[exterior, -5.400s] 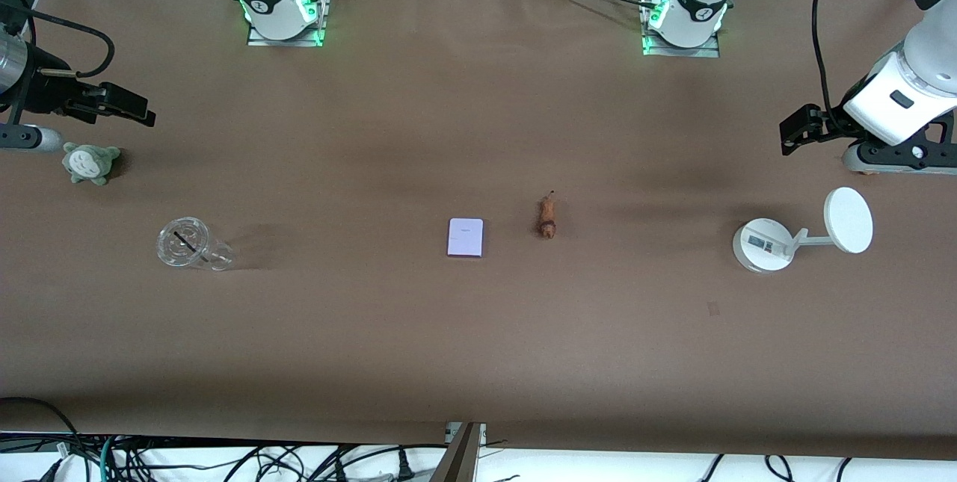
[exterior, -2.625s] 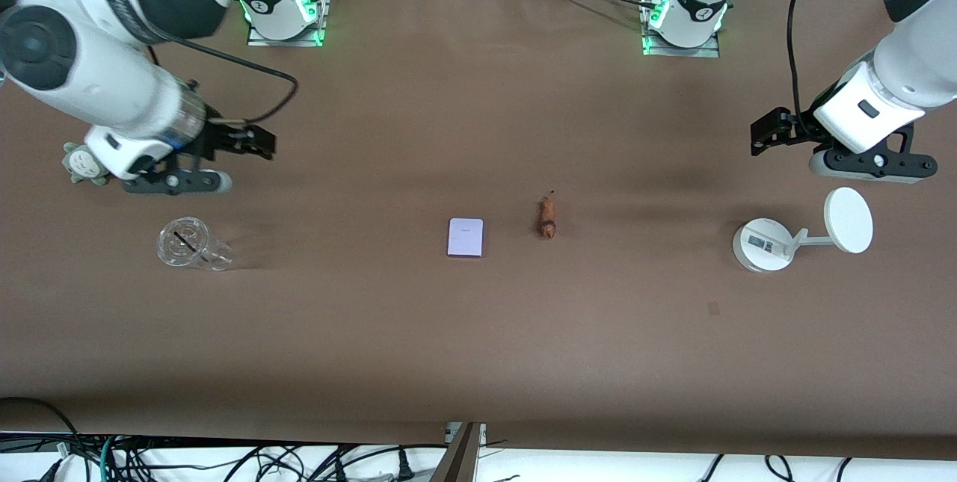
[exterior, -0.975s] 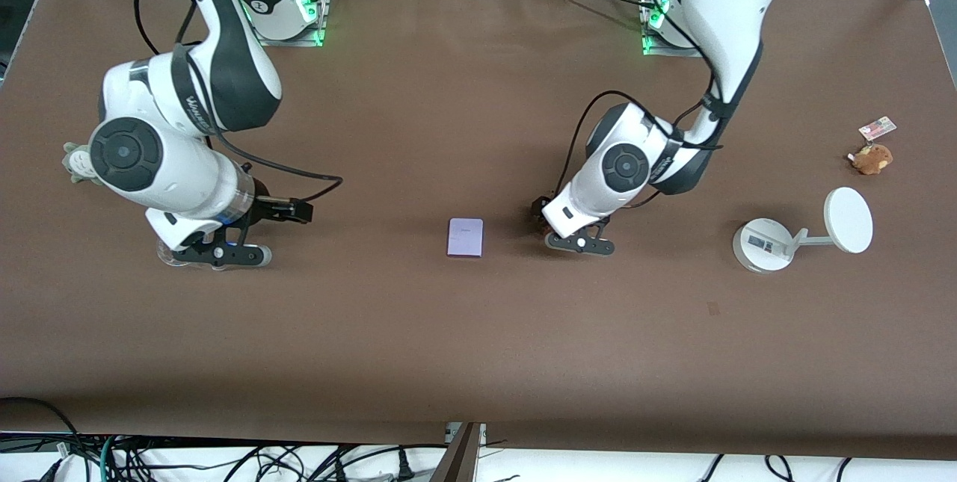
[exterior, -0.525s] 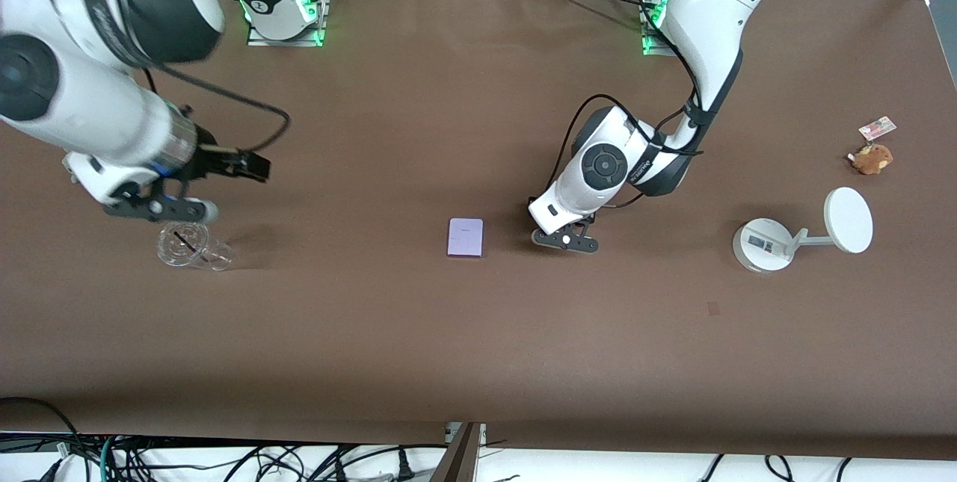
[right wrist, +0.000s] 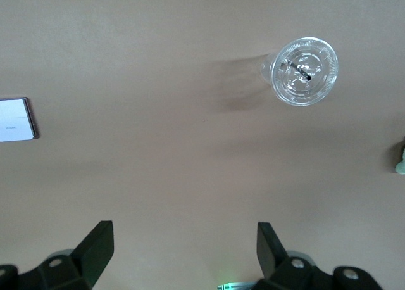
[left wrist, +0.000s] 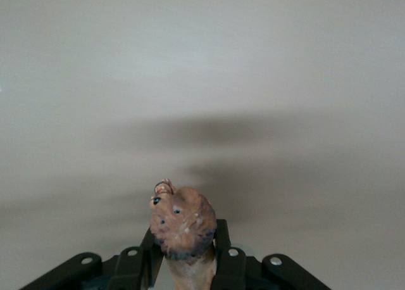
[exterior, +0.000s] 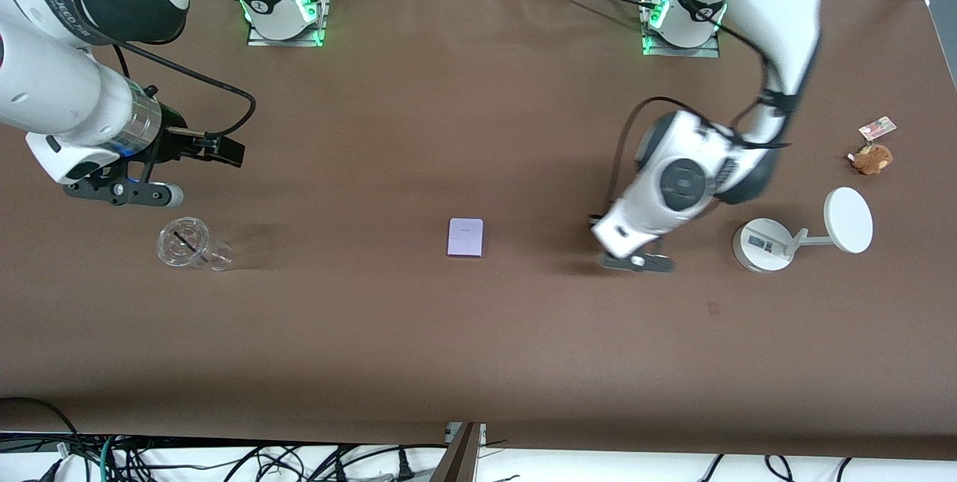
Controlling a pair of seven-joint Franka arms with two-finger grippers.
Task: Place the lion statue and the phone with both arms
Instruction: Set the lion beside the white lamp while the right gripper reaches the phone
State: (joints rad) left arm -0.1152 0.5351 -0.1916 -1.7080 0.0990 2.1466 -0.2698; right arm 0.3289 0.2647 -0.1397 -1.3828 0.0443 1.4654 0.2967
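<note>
While the left end effector (left wrist: 185,268) clamps the lion statue (left wrist: 183,230) aloft, the phone (exterior: 465,237) lies mid-tabletop, its long axis toward the bases, well apart from the released right end effector (right wrist: 183,245).

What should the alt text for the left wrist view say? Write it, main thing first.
The left gripper is shut on the lion statue, whose orange-brown, dark-maned head sticks up between the two black fingers. Past it lies only bare tabletop crossed by soft shadows.
</note>
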